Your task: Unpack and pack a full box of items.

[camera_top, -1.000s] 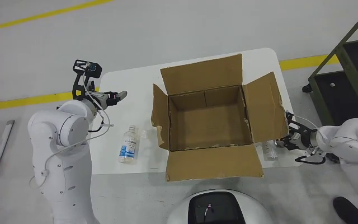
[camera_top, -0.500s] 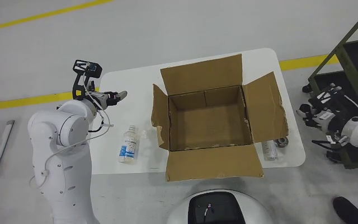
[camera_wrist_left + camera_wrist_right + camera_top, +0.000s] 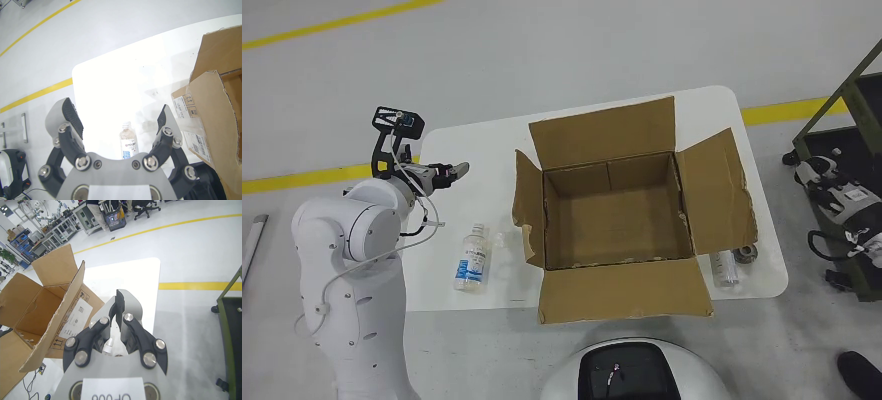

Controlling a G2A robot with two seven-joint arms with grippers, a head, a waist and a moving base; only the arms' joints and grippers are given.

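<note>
the open cardboard box [image 3: 617,225] sits mid-frame on the white table [image 3: 482,150] — a clear bottle [image 3: 472,258] lies just left of it, a smaller bottle [image 3: 724,268] at its lower right. left gripper [image 3: 116,105] spread wide, holding nothing — right gripper [image 3: 118,295] pinched closed on nothing.

The bottle [image 3: 128,140] is half hidden behind the left jaws; the box [image 3: 211,106] is cut by the edge

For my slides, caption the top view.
Open, empty cardboard box on a white table, a labelled bottle lying beside it.
</note>
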